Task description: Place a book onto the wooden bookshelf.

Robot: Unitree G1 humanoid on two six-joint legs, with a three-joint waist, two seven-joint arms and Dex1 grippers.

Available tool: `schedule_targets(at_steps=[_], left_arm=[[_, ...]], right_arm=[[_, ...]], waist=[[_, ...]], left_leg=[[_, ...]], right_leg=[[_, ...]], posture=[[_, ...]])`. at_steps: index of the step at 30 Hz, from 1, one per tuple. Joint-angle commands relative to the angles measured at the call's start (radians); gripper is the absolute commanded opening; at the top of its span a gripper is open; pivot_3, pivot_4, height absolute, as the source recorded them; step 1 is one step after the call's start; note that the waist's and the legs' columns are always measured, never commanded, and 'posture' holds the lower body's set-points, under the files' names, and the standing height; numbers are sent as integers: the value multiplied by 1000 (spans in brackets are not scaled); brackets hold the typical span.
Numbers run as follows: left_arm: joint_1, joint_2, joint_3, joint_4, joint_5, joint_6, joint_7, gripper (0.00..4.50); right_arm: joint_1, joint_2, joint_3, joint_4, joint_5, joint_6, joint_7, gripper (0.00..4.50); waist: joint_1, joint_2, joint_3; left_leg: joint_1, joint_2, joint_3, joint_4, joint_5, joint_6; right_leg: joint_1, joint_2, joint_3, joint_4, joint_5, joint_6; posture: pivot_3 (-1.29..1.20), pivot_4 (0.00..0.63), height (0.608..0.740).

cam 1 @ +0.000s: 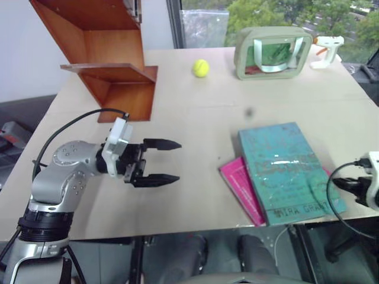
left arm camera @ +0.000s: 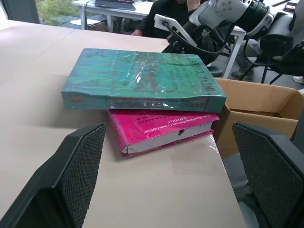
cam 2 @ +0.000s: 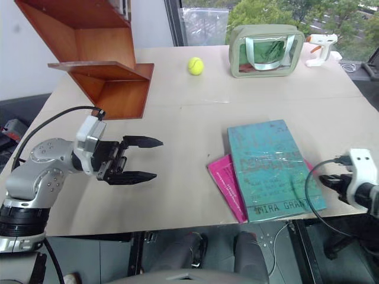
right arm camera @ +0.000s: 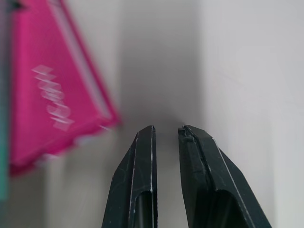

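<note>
Book: the thick teal-green book lies flat near the front right edge of the counter, its worn cover under glossy wrap, its spine facing the left gripper.
Pink book: a thinner pink book lies under the teal one, sticking out on the side toward the left gripper and at the front.
Wooden bookshelf: the reddish-brown wooden bookshelf of slanted boards stands at the far left of the counter, well apart from the books.
Left gripper: the left gripper hangs over the counter left of the books, pointing sideways at them, fingers spread wide with nothing between them.
Right gripper: the right gripper sits at the counter's front right edge, just beside the teal book's near corner; its two black fingers are drawn nearly together around nothing, with a corner of the pink book close ahead of them.
Other things: a yellow tennis ball, a green pouch with a clear window, and a white glue gun sit along the far side.
Background: a cardboard box stands beyond the counter's edge in the left wrist view.
</note>
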Motion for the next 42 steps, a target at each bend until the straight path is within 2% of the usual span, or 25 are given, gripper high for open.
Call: schedule_targets(at_steps=[1,8,11,16,21,26,34,42], left_arm=[[-11,4,15,-22,-3,1,10,4500],[24,15,43,-77,-20,36,64,4500],[39,24,54,-94,-23,48,80,4500],[33,20,57,-82,-15,56,113,4500],[24,8,45,-59,-2,46,126,4500],[16,0,36,-15,16,27,119,4500],[21,2,43,23,25,24,121,4500],[78,23,80,-9,8,47,123,4500]], right_arm=[[-23,85,70,-43,48,42,-24,781],[-96,290,145,-142,71,122,-128,781],[-121,334,163,-172,61,141,-164,781],[-88,199,89,-184,9,99,-160,781],[-40,54,-5,-229,41,60,-93,781],[-102,69,-26,-303,125,61,-72,781],[-186,139,161,-291,115,11,-121,781],[-196,182,246,-302,138,-17,-124,781]], waist=[[-6,-2,-1],[-9,-4,-2],[-11,-4,-2],[2,-3,-1],[23,0,1],[12,2,2],[22,2,2],[17,2,3]], left_leg=[[0,0,0,0,0,0],[11,6,0,-1,-4,-1],[12,7,1,-1,-7,-6],[11,6,1,-1,-7,-6],[9,5,0,-1,-6,-6],[9,7,0,-3,-7,-5],[7,6,0,-3,-6,-6],[5,6,0,-4,-5,-8]], right_leg=[[0,0,0,0,0,0],[8,5,1,-1,1,-1],[8,6,2,0,1,-2],[8,10,1,-1,1,-3],[8,8,0,-4,1,-2],[8,8,1,-4,1,-2],[5,8,0,-5,1,-3],[4,8,0,-7,1,-3]], posture=[[0,150,740],[0,150,740],[0,150,740],[0,150,740],[0,150,740],[0,150,740],[0,150,740],[0,150,740]])
